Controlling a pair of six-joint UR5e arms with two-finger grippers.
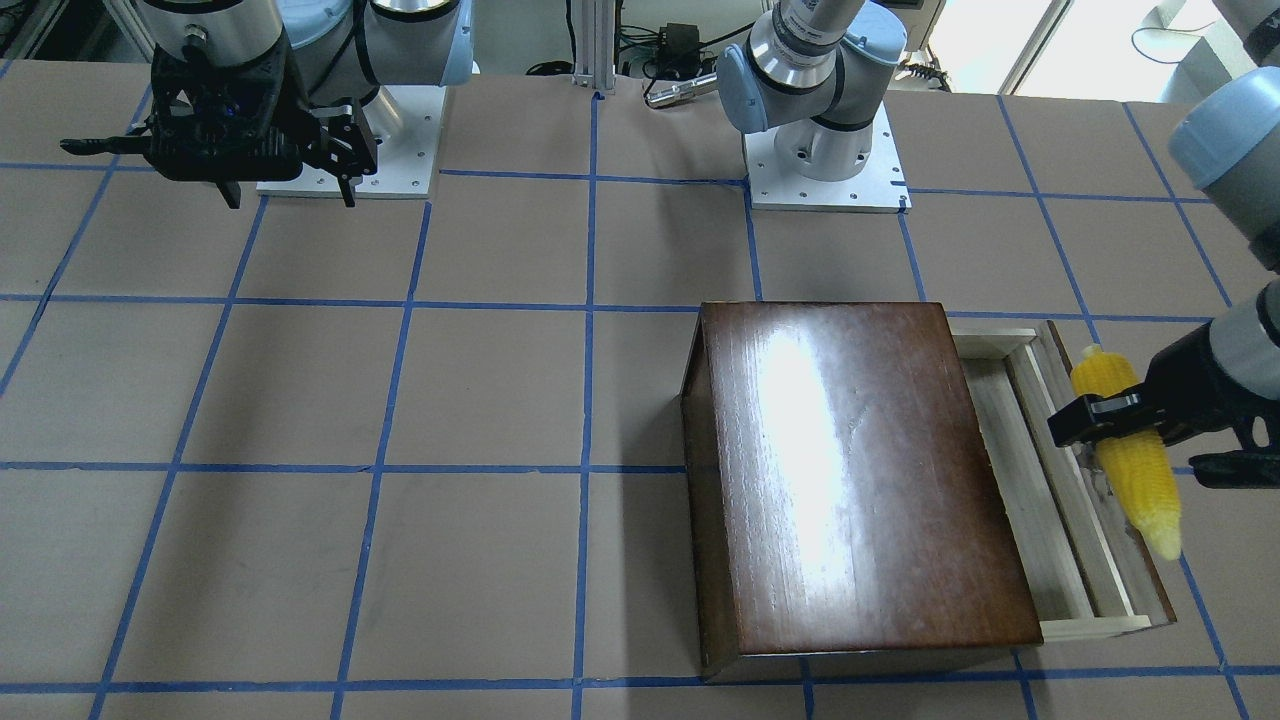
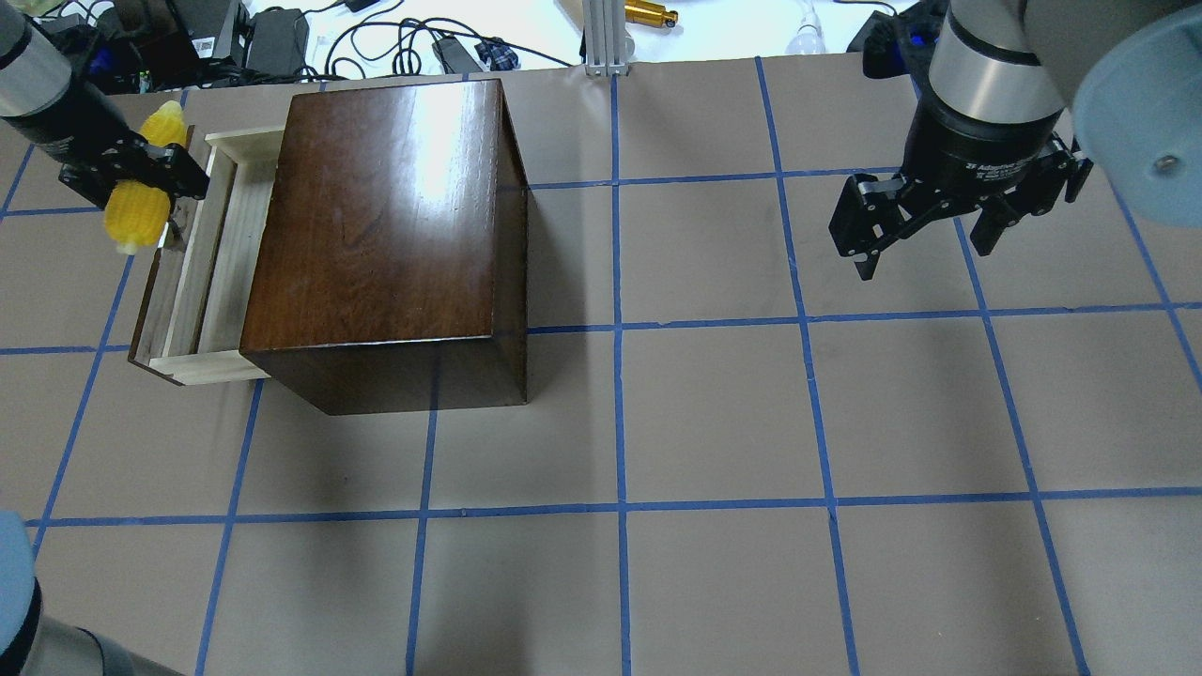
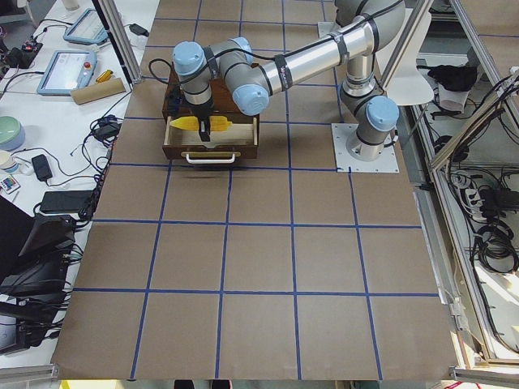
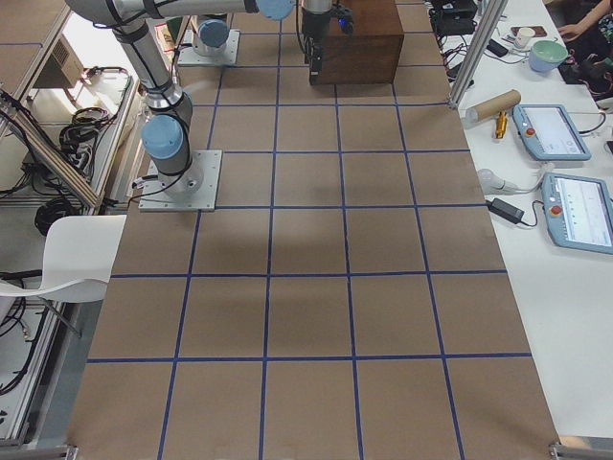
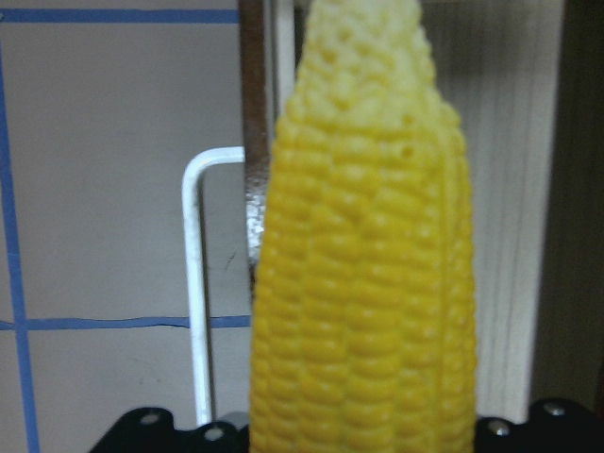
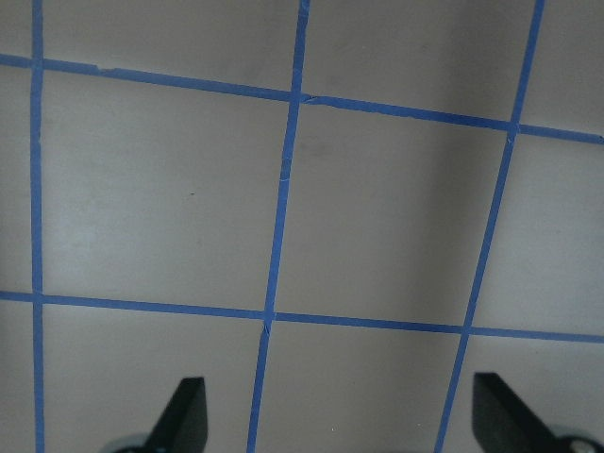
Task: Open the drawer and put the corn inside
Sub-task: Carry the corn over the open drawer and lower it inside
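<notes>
The corn [image 2: 131,211] sits crosswise between the left gripper's [image 2: 141,178] fingers. Directly below the gripper is the drawer's [image 2: 202,272] front edge, with the pull [image 5: 196,283] on its outer side and the tray on its inner side. The box [image 2: 385,216] lies beyond the tray. The right gripper [image 2: 925,230] hangs well apart, above the table [image 2: 714,422].

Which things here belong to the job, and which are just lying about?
Job: corn, drawer, box, left end effector.
Lying about: cardboard tube, tablets, bowl, cables.
</notes>
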